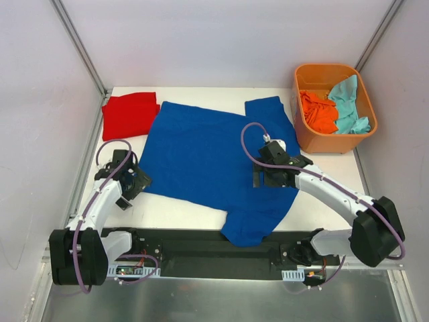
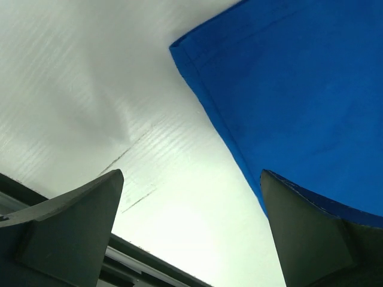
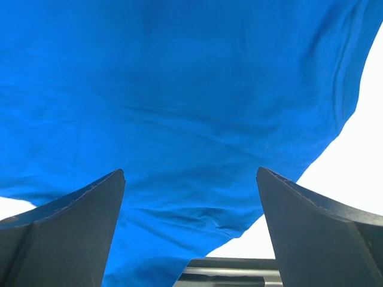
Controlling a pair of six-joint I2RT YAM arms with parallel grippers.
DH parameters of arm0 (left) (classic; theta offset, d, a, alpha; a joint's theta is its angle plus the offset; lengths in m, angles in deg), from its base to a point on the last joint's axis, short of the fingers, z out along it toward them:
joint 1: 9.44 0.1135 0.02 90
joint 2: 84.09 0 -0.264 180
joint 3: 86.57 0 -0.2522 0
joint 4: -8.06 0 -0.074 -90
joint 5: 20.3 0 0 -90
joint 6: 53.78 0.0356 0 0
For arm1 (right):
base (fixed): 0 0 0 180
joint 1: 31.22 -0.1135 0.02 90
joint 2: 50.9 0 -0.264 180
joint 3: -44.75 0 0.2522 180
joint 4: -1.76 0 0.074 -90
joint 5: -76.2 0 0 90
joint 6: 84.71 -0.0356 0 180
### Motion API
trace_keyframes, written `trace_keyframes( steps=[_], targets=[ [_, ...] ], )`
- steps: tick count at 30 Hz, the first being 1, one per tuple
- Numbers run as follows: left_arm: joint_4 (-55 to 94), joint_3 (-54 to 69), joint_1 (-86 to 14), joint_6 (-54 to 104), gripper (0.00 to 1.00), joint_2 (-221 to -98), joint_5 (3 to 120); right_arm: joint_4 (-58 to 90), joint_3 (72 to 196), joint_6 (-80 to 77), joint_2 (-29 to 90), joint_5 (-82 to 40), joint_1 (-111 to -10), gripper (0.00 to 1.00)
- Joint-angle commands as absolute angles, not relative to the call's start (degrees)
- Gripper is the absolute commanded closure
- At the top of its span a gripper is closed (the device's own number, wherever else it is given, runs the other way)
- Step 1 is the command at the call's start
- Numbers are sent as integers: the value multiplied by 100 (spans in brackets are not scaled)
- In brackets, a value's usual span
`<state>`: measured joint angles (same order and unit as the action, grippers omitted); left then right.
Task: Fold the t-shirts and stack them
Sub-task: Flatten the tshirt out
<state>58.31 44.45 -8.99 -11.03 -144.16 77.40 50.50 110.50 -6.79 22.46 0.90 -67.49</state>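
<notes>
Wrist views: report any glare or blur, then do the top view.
Left wrist: glare washes out the table between the dark fingers. Right wrist: blue t-shirt evenly lit, table beyond it blown white. Top external: sharp, evenly lit.

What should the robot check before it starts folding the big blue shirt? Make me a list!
1. Left gripper open with nothing in it: ok.
2. Right gripper open with nothing in it: ok.
3. Blue shirt spread out flat on the table: mostly ok, but its near end hangs past the table's near edge: not ok.
4. Left gripper at the blue shirt's edge, ready to pinch it: ok.
5. Right gripper touching the cloth below it: cannot tell.
6. Red shirt folded at the far left corner, ready to be stacked on: ok.
</notes>
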Motion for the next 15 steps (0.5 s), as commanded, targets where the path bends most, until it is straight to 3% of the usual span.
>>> trace_keyframes(
  steps=[1,6,15],
  targets=[
    [5997,4328,-821,-1353,1,-14657,7822,4953,10905,-1089,2678,377,-6760,4],
    [5988,4214,-663,-1327,1,-14745,7981,4769,11431,-1027,3838,633,-6585,4],
    [5979,4135,-548,-1379,1,-14640,8033,4584,12776,-535,5447,18,-5583,4]
  ],
)
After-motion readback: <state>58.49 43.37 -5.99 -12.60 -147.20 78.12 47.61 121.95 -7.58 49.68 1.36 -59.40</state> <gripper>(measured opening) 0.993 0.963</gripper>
